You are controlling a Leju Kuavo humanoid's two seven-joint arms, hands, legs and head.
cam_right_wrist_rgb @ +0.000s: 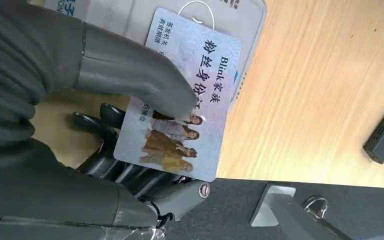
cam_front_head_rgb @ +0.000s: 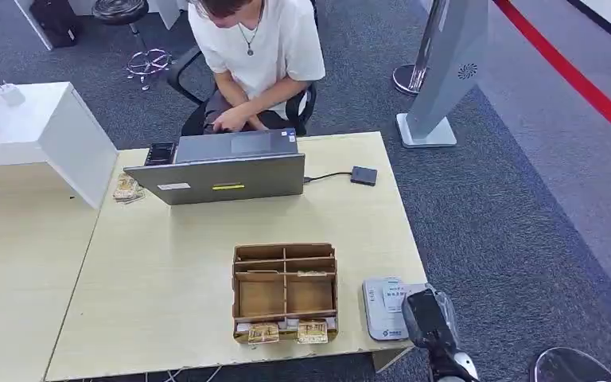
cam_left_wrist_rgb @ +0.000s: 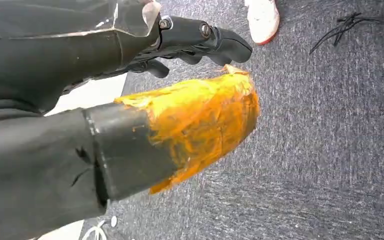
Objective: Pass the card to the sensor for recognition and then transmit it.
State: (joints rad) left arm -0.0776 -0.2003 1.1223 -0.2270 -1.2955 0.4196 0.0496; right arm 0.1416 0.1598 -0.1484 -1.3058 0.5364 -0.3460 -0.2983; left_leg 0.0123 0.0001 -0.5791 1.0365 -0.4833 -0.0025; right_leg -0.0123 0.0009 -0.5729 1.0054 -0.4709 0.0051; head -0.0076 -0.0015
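My right hand [cam_right_wrist_rgb: 130,125] is grey with darker fingers, and the card [cam_right_wrist_rgb: 185,100] it pinches is pale blue with dark lettering and small figures in brown and yellow. The sensor [cam_front_head_rgb: 383,306] looks white, perhaps pale grey. My left hand [cam_left_wrist_rgb: 200,42] is black, its thumb tip wrapped in orange [cam_left_wrist_rgb: 200,125].

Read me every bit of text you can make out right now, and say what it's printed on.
"Blink 家族" and "粉丝身份证": on the card held by the right hand.
Smaller lines on the card: "签发机关", "有效期限" and, in part, "…会"; the rest too small to read.
Print on the sensor: blurred.
Labels on the laptop: unreadable.
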